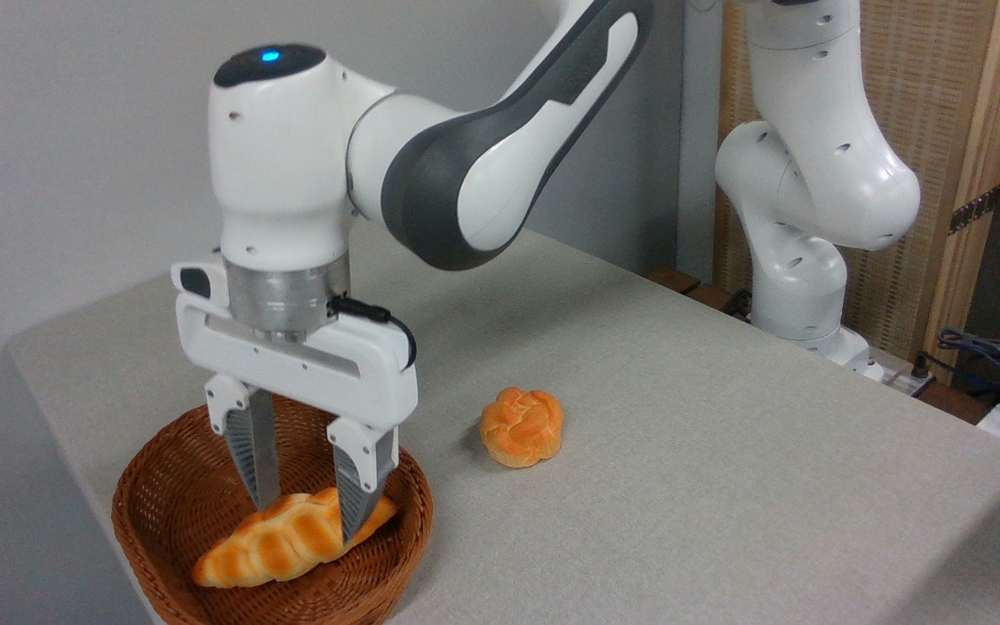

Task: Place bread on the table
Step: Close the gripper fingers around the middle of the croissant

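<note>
The bread (pixel 279 542), a long golden-brown braided loaf, lies inside a brown wicker basket (pixel 161 512) at the front left of the light grey table (pixel 682 434). My gripper (pixel 309 521) points straight down into the basket and is open. Its two fingers straddle the loaf's right half, one behind it and one in front. Whether the pads touch the crust I cannot tell.
A small round orange knotted bun (pixel 522 425) sits on the table to the right of the basket. The arm's white base (pixel 799 286) stands at the back right, with cables (pixel 986 351) beyond the table's right edge.
</note>
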